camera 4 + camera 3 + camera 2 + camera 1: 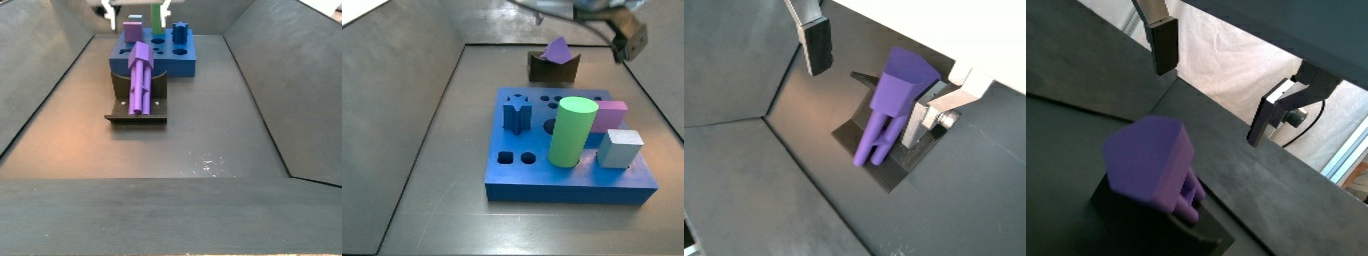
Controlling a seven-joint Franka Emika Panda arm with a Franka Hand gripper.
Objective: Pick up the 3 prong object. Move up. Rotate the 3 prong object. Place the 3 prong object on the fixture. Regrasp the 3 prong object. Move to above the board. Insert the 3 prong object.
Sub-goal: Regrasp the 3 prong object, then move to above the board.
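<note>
The hand [878, 75] hangs above the fixture [138, 104] with its two fingers spread wide and nothing gripped between them. In both wrist views one finger [1164, 45] shows as a silver plate with a dark pad, clear of everything, while the opposite finger [938, 110] appears just beside the 3 prong object [889, 105] only in the second; it does not touch the piece. In a side view the fingers [110, 12] show as pale tips above the far end of the fixture, pointing down.

The 3 prong object [140, 70] lies on the fixture, resting in the notch of its upright part [553, 66]. Its long axis runs along the fixture's base plate, tilted, with the thick blunt end raised and the prongs [871, 150] slanting down toward the plate. In a side view the piece points away from the board [154, 55] toward the camera; from the opposite side only its thick end [557, 48] shows, peaking over the dark block.

The board [569, 150] sits on the dark floor just beyond the fixture, apart from it. A green cylinder [572, 131], a pink cube [613, 113], a grey block [621, 148] and a dark blue star peg [517, 113] stand in it.
</note>
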